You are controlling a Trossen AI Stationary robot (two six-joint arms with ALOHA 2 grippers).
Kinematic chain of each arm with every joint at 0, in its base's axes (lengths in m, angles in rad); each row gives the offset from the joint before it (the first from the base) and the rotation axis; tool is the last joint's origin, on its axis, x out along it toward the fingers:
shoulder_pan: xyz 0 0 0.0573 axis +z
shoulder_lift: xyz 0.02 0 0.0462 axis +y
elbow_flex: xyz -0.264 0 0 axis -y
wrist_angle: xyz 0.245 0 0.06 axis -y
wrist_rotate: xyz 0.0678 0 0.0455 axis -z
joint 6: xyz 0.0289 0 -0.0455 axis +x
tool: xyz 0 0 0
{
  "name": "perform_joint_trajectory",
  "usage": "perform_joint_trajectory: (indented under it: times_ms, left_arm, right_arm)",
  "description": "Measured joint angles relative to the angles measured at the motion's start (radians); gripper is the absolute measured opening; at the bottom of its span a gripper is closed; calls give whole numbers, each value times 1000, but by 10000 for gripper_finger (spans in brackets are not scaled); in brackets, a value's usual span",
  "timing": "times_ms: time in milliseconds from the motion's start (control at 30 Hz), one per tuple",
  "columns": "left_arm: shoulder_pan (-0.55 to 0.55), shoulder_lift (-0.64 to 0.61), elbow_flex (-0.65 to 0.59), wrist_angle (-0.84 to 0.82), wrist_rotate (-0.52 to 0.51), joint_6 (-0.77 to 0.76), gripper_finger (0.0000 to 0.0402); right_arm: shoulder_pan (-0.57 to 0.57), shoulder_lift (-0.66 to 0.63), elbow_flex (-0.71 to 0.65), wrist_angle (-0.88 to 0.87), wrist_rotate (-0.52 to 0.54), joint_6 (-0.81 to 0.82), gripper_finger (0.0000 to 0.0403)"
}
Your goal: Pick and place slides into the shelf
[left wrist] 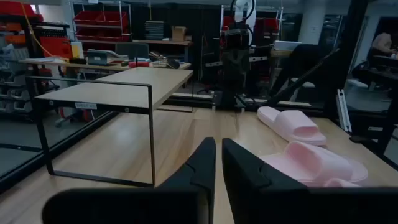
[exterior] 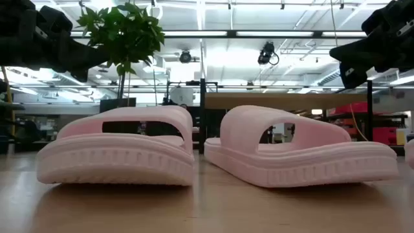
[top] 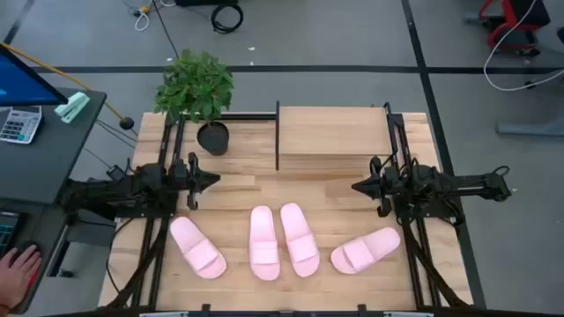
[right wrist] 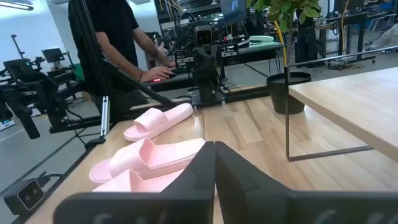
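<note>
Both arms hang above the table, the left gripper [top: 214, 180] and the right gripper [top: 356, 186] closed on nothing, facing each other across the gap. Between them, nearer the front edge, four slides [top: 283, 240] lie in a loose row, with the shelf [top: 330, 132] standing behind beside a potted plant [top: 196, 88].

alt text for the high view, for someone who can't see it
Four pink slides lie in a row on the near half of a wooden table, none yet in the empty shelf at the back. The left gripper and right gripper hover shut on either side.
</note>
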Motion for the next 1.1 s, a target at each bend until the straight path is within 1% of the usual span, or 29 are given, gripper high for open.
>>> perform_joint_trajectory:
  times_ms: [133, 433, 833, 1100]
  left_arm:
    - [0, 0, 0, 0, 0, 0, 38]
    - [0, 0, 0, 0, 0, 0, 25]
    - [0, 0, 0, 0, 0, 0, 39]
    - [0, 0, 0, 0, 0, 0, 27]
  right_arm:
    - [0, 0, 0, 0, 0, 0, 14]
    - [0, 0, 0, 0, 0, 0, 14]
    - [0, 0, 0, 0, 0, 0, 14]
    - [0, 0, 0, 0, 0, 0, 14]
